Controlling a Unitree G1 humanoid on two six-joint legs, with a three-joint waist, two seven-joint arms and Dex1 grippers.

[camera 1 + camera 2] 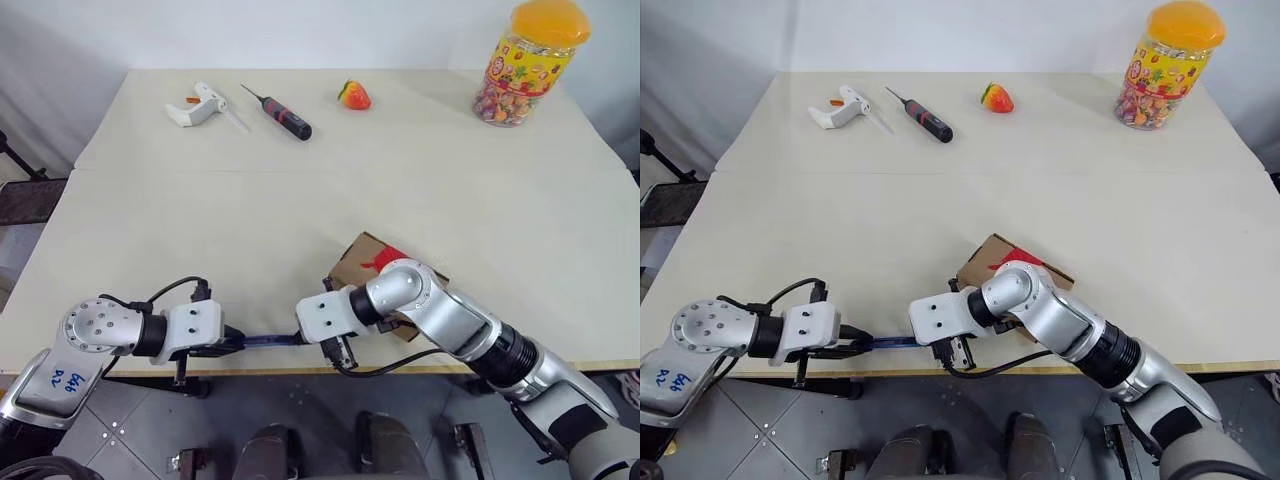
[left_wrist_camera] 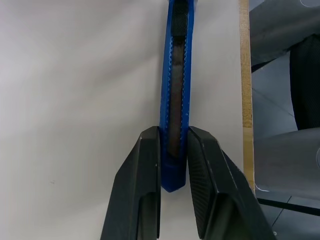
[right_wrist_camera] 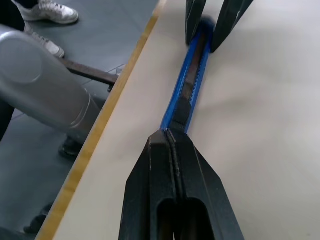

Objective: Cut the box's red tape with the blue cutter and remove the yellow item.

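Observation:
The blue cutter lies along the table's front edge, and my left gripper is shut on its butt end. My right gripper is shut, and its joined tips meet the cutter's other end. I cannot tell whether they pinch anything there. The box sits just behind my right arm, with the red tape crumpled on its top. That arm covers much of the box. The yellow item is hidden.
At the far edge lie a white glue gun, a black-and-red screwdriver, a strawberry toy and a yellow-lidded candy jar. The table's wooden front edge runs right beside the cutter. A person's shoe is on the floor.

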